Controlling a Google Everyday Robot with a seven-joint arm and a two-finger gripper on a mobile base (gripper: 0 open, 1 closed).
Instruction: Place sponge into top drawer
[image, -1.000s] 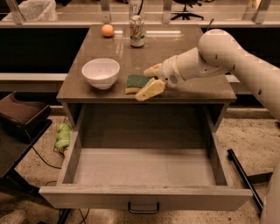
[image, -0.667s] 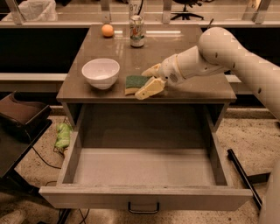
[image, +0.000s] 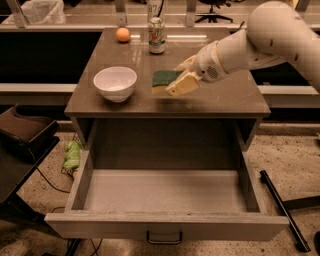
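The sponge (image: 163, 79), dark green on top with pale yellow foam under it, is held just above the tabletop (image: 225, 97) near its front middle. My gripper (image: 176, 79) comes in from the right on the white arm and is shut on the sponge's right end, with one cream finger (image: 183, 85) in front of it and the other behind. The top drawer (image: 165, 226) is pulled fully open below the table. Its pale grey inside holds nothing, and its dark loop handle (image: 164, 237) shows on the front panel.
A white bowl (image: 115, 82) stands left of the sponge. A drinks can (image: 156, 35) and an orange ball (image: 123, 34) stand at the back of the table. On the floor are a green rag (image: 72, 155), a dark seat (image: 25, 131) to the left and a black rod (image: 281, 210) to the right.
My gripper has risen off the tabletop with the sponge in it and moved slightly right. The drawer, bowl, can and ball have not moved.
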